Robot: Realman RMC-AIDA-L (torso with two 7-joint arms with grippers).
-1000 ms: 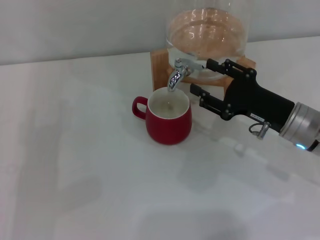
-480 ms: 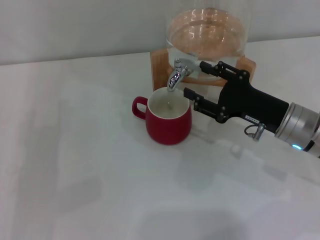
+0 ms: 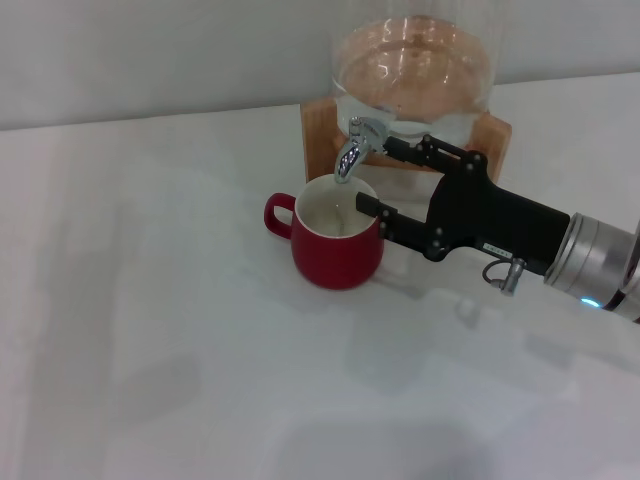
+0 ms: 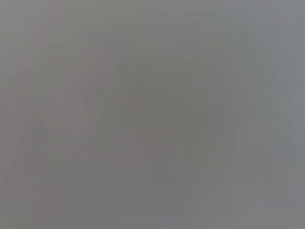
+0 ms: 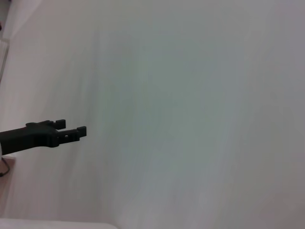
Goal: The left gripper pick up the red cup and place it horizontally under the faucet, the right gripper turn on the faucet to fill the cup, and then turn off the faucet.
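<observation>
— What's on the white table?
— The red cup stands upright under the faucet, before a pale wall.
— And the right gripper?
— Fingers apart, one by the faucet, one above the cup's rim.

My right gripper is matte black, with two slim fingers hinged on small pivot pins to a long flat black body. A pale label strip sits on that body's side. A small metal ring hangs beneath it on a short wire. Behind comes a ribbed silver cuff with a tiny blue light glowing on its lower edge.
</observation>
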